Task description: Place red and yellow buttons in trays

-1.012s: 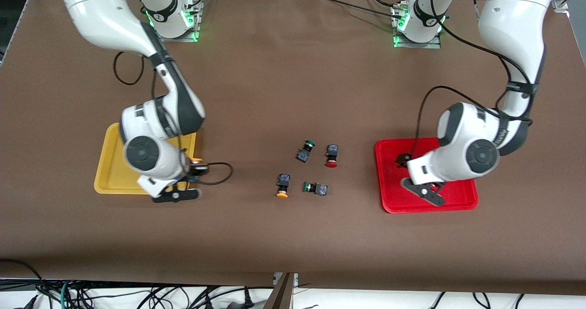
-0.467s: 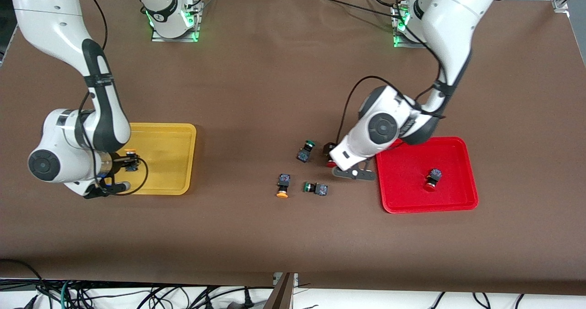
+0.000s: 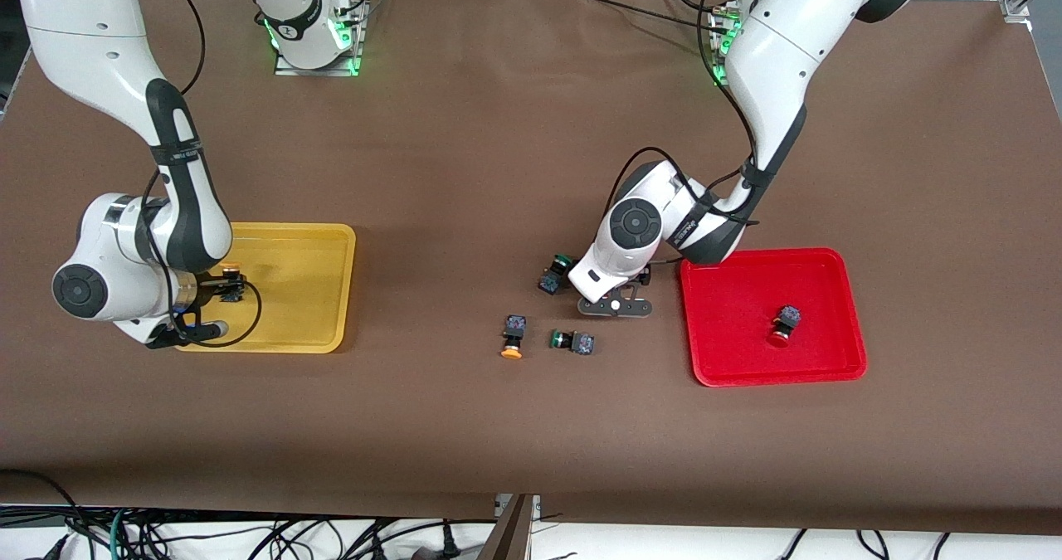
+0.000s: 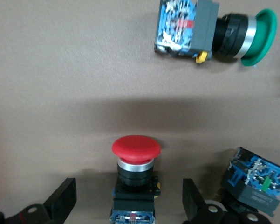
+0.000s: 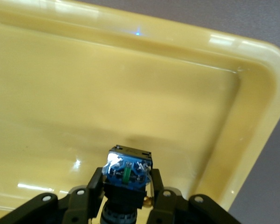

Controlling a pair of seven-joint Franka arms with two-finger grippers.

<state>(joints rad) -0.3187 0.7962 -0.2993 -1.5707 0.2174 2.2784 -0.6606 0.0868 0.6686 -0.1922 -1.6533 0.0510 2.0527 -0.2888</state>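
the left gripper is lowered over the table with its jaws apart, so that the red-capped button can be taken; the button stands between the fingers, touching neither as far as can be seen. a green-capped switch lies just outside the jaws. the right gripper is clamped on a yellow-capped button and held over the yellow tray, seemingly for release there. one red button lies in the red tray; one orange-capped button waits on the table.

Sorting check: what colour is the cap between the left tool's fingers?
Red cap, clearest in left wrist view.
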